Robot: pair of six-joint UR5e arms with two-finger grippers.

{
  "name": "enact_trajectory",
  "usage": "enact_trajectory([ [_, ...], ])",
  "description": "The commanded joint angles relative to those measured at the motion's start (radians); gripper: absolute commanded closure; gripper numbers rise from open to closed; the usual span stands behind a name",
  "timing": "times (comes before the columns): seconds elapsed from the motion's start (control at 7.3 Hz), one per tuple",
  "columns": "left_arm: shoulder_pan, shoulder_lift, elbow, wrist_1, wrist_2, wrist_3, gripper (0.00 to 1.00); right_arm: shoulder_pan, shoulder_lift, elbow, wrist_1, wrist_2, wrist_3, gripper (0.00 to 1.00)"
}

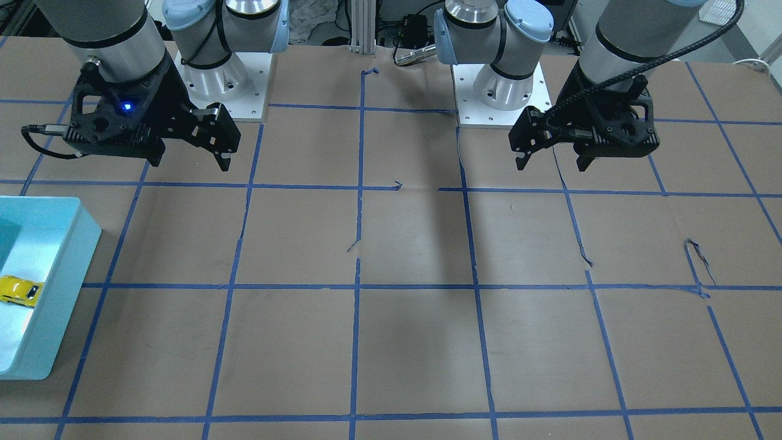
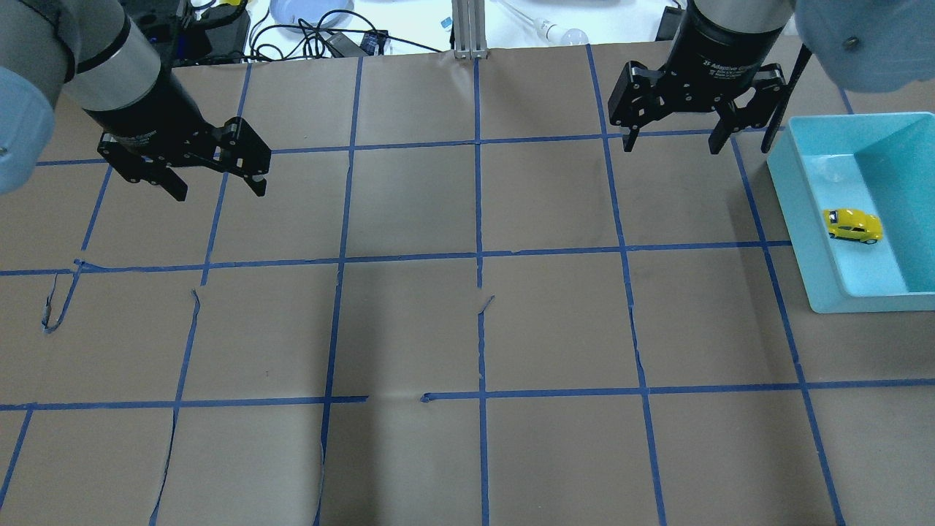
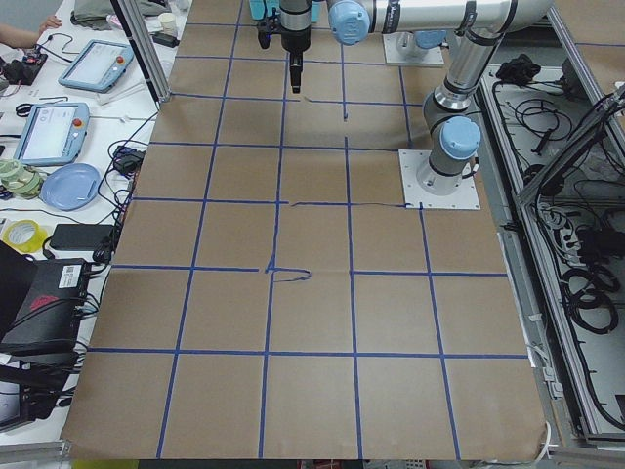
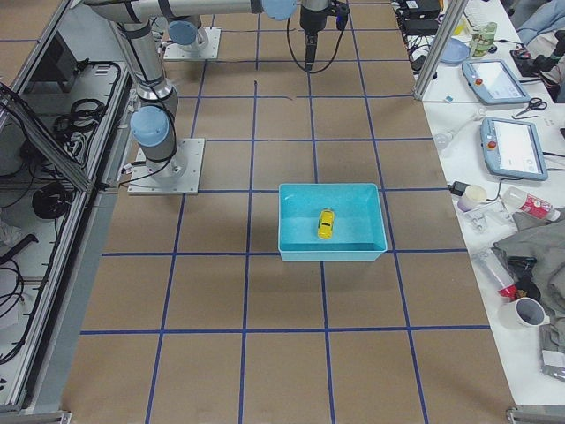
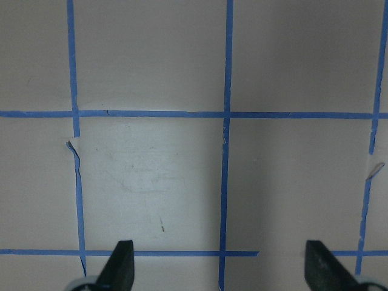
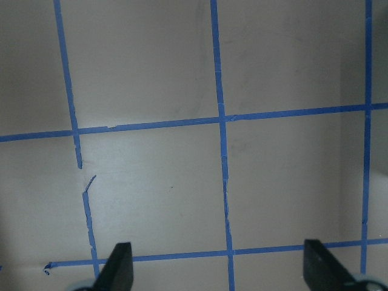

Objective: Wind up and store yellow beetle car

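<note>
The yellow beetle car [image 2: 852, 225] lies inside the teal bin [image 2: 796, 219] at the table's right side; it also shows in the front-facing view [image 1: 18, 289] and the right exterior view [image 4: 326, 223]. My right gripper [image 2: 670, 143] is open and empty, raised above the table to the left of the bin; it also shows in the front-facing view [image 1: 190, 162]. My left gripper [image 2: 219, 191] is open and empty, raised over the table's left part, also seen in the front-facing view [image 1: 551, 164]. Both wrist views show only wide-apart fingertips [image 5: 121, 267] [image 6: 119, 267] over bare paper.
The table is covered in brown paper with a blue tape grid [image 2: 478, 256]. The bin [image 1: 67, 263] sits at the robot's right edge. Cables, tablets and clutter lie on side benches [image 3: 68, 176] beyond the table.
</note>
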Motion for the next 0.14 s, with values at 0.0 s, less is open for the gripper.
enact_trajectory([
  [0.0,0.000,0.000,0.000,0.002,0.002,-0.001,0.00,0.000,0.003,-0.002,-0.001,-0.005,-0.001,0.00],
])
